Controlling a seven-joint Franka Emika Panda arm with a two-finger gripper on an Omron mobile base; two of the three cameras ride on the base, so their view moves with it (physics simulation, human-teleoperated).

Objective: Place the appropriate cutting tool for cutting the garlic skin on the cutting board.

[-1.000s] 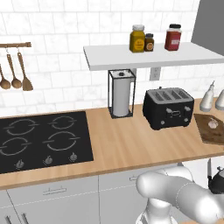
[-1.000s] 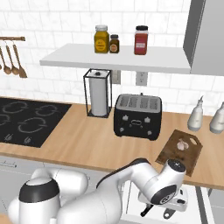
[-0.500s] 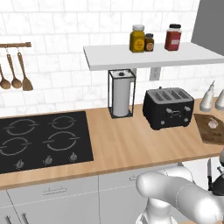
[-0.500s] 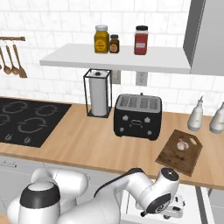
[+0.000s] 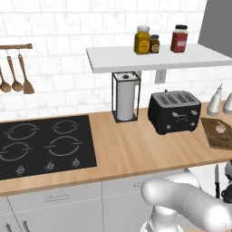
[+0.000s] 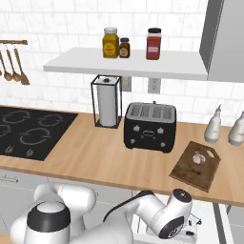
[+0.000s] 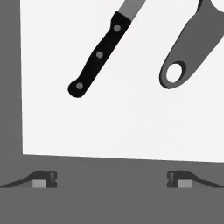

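In the hand view, the cutting tool [image 7: 98, 55] is a knife with a black riveted handle. It lies slanted on a white drawer floor [image 7: 109, 127], its blade running off the top edge. My gripper [image 7: 112, 180] is open, fingertips [image 7: 43, 179] wide apart, hovering short of the handle's butt and touching nothing. The dark brown cutting board [image 6: 195, 165] lies on the counter to the right of the toaster, with the garlic [image 6: 198, 157] on it. Board [image 5: 218, 136] and garlic [image 5: 220, 128] also sit at the right edge of the left base view. My wrist [image 6: 176, 220] hangs below the counter's front edge.
A grey utensil handle with a hole [image 7: 186, 52] lies right of the knife in the drawer. A black toaster [image 6: 150, 126], a paper towel holder [image 6: 108, 101] and two pale shakers [image 6: 213, 125] stand on the counter. The hob [image 5: 43, 145] is at the left.
My hand has sunk lower below the counter's front edge and shifted slightly left. Things on the counter have not moved.
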